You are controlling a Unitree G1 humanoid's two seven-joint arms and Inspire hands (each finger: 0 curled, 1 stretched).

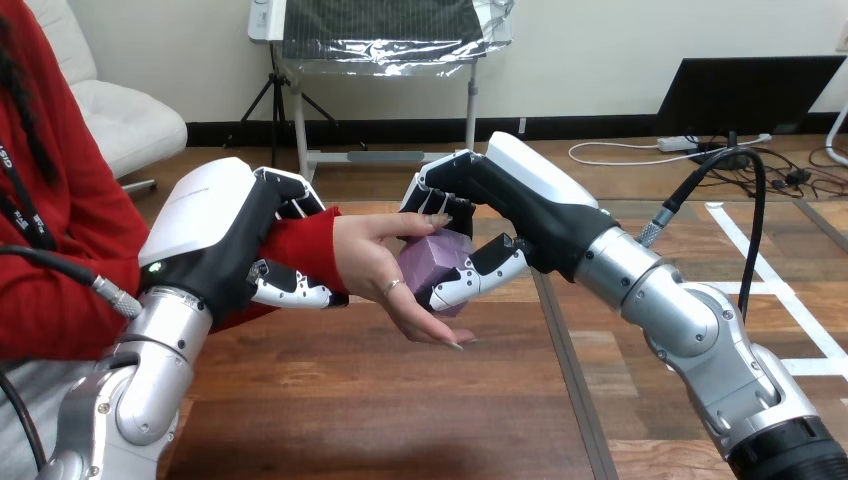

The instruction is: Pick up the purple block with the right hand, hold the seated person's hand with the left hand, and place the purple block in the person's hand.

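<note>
The purple block is above the table's middle, pinched between the thumb and curled fingers of my right hand. It rests against the palm of the person's hand, which reaches in from the left with its fingers spread around the block. My left hand is shut on the person's wrist at the red sleeve, fingers over the top and thumb underneath.
The wooden table stretches below both hands, with a dark seam running down its right half. The person sits at the left edge.
</note>
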